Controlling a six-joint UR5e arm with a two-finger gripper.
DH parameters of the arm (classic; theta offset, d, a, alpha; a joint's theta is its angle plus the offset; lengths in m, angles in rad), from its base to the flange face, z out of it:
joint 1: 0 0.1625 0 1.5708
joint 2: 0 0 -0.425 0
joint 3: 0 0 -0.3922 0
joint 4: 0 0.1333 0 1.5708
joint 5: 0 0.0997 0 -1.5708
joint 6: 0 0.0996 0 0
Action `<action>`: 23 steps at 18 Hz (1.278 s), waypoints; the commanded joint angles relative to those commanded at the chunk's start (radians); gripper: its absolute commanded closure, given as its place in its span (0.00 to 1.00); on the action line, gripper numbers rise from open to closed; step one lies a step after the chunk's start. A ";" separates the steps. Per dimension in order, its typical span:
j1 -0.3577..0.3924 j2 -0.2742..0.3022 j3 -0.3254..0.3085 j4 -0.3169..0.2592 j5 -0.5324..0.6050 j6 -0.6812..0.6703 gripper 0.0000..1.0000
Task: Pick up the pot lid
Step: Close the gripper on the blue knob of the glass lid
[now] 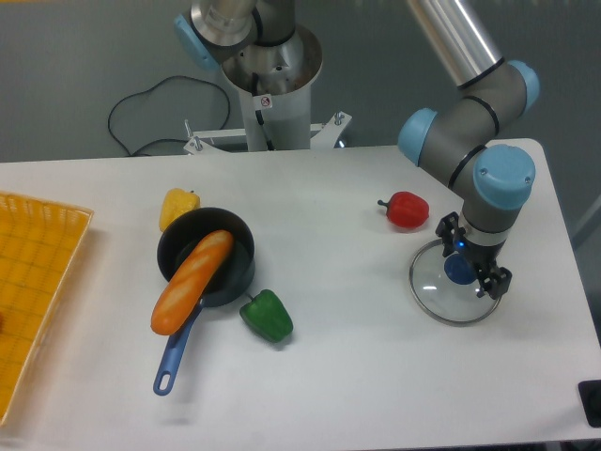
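My gripper (473,257) is low over the right side of the table, its two fingers standing apart. Beneath and between them shows the blue knob (459,270) of the pot lid (437,299), a clear round disc with a thin rim lying flat. The gripper and arm cover part of the lid's upper right side. Whether the fingertips touch the lid or knob, I cannot tell.
A red pepper (407,209) lies just up-left of the lid. Further left are a green pepper (269,317) and a black pan (237,272) holding a long bread (192,283). Behind the pan is a yellow object (178,206); an orange-yellow crate (42,272) stands at far left.
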 joint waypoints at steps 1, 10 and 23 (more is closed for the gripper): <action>0.002 -0.002 0.002 0.000 0.000 0.002 0.00; 0.002 -0.003 -0.006 -0.006 0.003 0.002 0.00; -0.006 0.002 -0.011 -0.011 0.075 -0.002 0.10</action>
